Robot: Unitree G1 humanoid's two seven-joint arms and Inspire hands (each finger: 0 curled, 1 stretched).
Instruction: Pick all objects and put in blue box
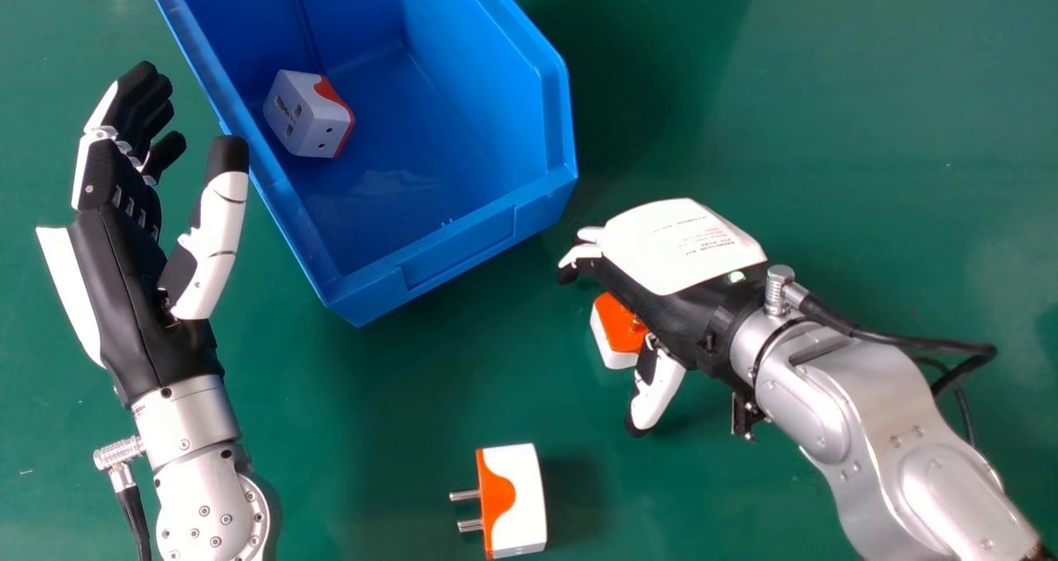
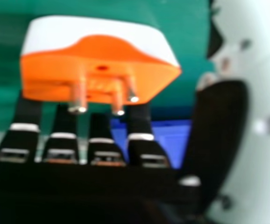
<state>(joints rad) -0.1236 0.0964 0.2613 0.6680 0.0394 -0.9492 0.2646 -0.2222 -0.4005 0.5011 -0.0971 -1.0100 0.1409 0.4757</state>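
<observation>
Though angular, smooth plastic box (image 1: 463, 247)

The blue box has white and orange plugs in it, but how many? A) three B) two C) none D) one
D, because just one white and orange plug sits inside the blue box; another plug is under the robot's right hand, and a third plug is on the green table.
</observation>
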